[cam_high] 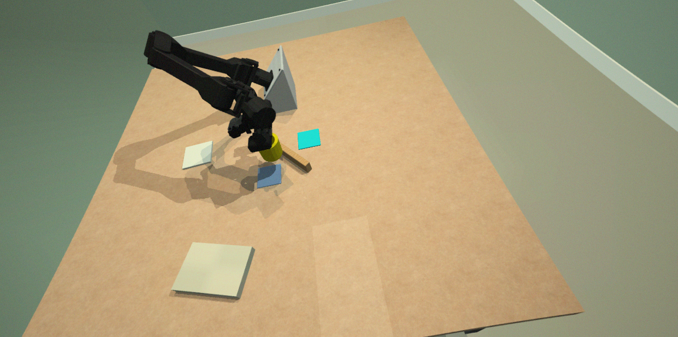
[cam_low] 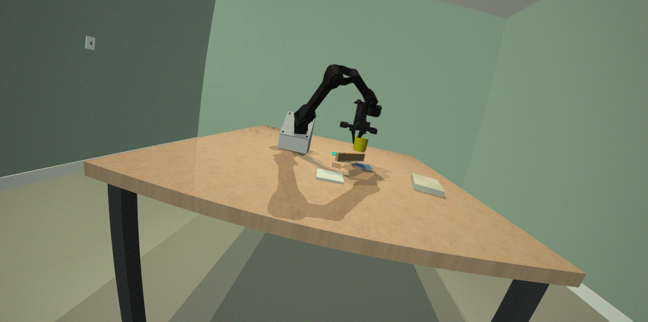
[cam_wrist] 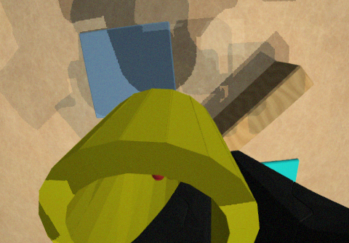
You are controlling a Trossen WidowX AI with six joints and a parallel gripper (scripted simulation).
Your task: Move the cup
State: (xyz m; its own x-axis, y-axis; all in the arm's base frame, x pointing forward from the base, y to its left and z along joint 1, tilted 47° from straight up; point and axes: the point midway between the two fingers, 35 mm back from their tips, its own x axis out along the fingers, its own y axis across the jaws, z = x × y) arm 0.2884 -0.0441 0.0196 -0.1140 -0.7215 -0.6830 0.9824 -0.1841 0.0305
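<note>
A wooden bar (cam_high: 297,160) lies between the blue pad (cam_high: 269,176) and cyan pad (cam_high: 308,138).

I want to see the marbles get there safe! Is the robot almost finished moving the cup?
About halfway. Done: the yellow cup is off the darker blue square pad. In hand: the black gripper is shut on its rim, carrying it in the air above the wooden bar. Left: reach the bright turquoise pad, set it down, let go.
</note>
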